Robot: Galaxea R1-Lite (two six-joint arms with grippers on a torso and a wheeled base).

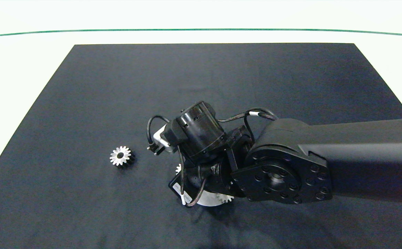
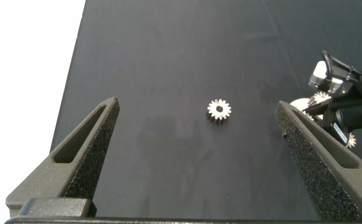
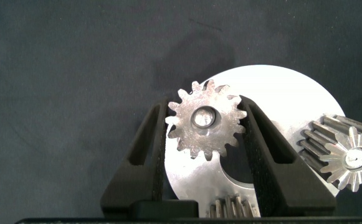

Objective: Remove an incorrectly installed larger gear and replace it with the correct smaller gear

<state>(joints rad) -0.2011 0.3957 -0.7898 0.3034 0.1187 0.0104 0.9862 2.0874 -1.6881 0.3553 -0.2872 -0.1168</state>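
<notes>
My right gripper [image 3: 204, 107] is shut on the larger gear [image 3: 205, 121], a silvery toothed gear sitting over a peg on the round pale plate [image 3: 280, 93]. Its fingers [image 3: 152, 149] press the teeth from both sides. Two narrower gears [image 3: 349, 155] stand on the same plate, apart from it. In the head view the right arm's wrist [image 1: 201, 135] hides the grip, and only the plate's rim [image 1: 208, 201] shows. The smaller gear [image 1: 120, 156] lies loose and flat on the dark mat, left of the plate. My left gripper [image 2: 196, 104] hangs open above the mat, short of this gear [image 2: 219, 109].
A black mat [image 1: 204, 79] covers the white table, with a green line [image 1: 201, 29] running along the far side. The right arm [image 1: 325, 162] reaches in low over the mat's right half. The left arm stays outside the head view.
</notes>
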